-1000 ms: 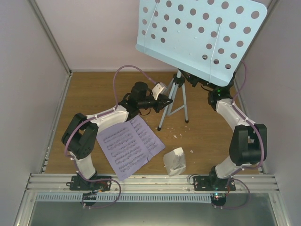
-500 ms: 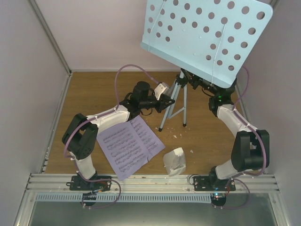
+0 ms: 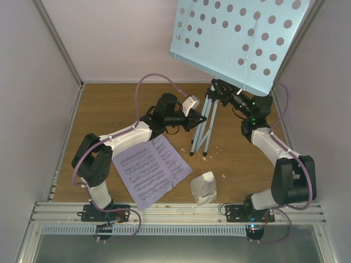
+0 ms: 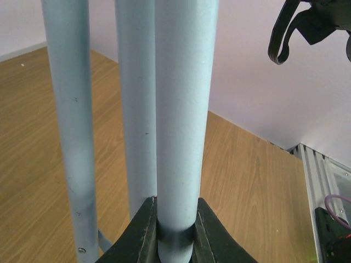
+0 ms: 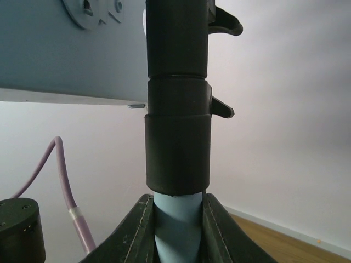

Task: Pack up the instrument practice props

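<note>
The table (image 3: 109,107) was of brown wood. Small white crumbs (image 3: 205,157) lay scattered on it, right of the middle. One crumb lay apart, nearer the front. Pale walls (image 3: 33,109) stood on three sides, and a metal rail (image 3: 175,210) ran along the near edge.

The music stand (image 3: 236,38) looks like thin sheet metal under matt pale-blue paint, punched with round holes; its legs (image 4: 181,109) are smooth painted tubes with faint dark scuffs; the collar (image 5: 177,137) on its post is satin black plastic; the sheet music (image 3: 151,172) is matt printed paper; the metronome (image 3: 204,187) wears clear, slightly glossy plastic; the worktop (image 3: 109,104) is wood-grained, smooth and low in sheen.
</note>
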`<state>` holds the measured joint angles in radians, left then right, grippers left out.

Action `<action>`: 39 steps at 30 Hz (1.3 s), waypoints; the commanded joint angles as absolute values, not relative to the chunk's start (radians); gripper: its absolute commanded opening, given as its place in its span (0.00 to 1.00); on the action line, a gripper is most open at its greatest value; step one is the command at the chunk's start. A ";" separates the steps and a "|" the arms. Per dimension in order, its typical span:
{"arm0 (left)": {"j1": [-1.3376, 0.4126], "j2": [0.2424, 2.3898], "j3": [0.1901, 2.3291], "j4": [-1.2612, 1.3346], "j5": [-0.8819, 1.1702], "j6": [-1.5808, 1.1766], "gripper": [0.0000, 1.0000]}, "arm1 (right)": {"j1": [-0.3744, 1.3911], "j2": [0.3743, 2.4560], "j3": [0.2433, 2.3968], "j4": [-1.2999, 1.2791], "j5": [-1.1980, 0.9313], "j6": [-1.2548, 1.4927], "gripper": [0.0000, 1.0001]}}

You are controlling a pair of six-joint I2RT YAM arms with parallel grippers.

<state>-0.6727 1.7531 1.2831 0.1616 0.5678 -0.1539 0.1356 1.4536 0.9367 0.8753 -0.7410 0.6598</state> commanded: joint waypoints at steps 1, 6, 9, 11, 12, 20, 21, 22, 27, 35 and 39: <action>-0.662 1.605 1.470 0.638 0.496 -0.204 0.00 | 0.218 1.421 0.872 0.896 -0.872 0.637 0.01; -0.666 1.597 1.443 0.579 0.481 -0.170 0.00 | 0.219 1.410 0.799 0.989 -0.801 0.692 0.01; -0.666 1.588 1.406 0.563 0.474 -0.158 0.00 | 0.218 1.411 0.760 1.053 -0.775 0.729 0.01; -0.666 1.591 1.399 0.536 0.486 -0.145 0.00 | 0.218 1.413 0.743 1.077 -0.769 0.740 0.01; -0.666 1.595 1.398 0.519 0.495 -0.140 0.00 | 0.219 1.413 0.738 1.081 -0.767 0.741 0.00; -0.666 1.655 1.338 0.413 0.533 -0.066 0.66 | 0.219 1.402 0.718 1.082 -0.749 0.714 0.00; -0.666 1.670 1.340 0.396 0.520 -0.059 0.78 | 0.219 1.400 0.715 1.083 -0.747 0.712 0.00; -0.666 1.684 1.344 0.377 0.509 -0.051 0.87 | 0.219 1.400 0.712 1.084 -0.746 0.712 0.00; -0.669 1.743 1.345 0.341 0.521 -0.007 0.99 | 0.219 1.402 0.707 1.093 -0.737 0.712 0.00; -0.670 1.744 1.199 0.430 0.447 0.044 0.99 | 0.219 1.401 0.711 1.099 -0.730 0.721 0.01; -0.673 1.785 1.180 0.434 0.456 0.053 0.99 | 0.219 1.407 0.708 1.116 -0.731 0.732 0.01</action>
<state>-0.6659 1.7496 1.1992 0.3443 0.4690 0.0200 0.1860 1.4075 0.7307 1.1122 -0.6533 0.7124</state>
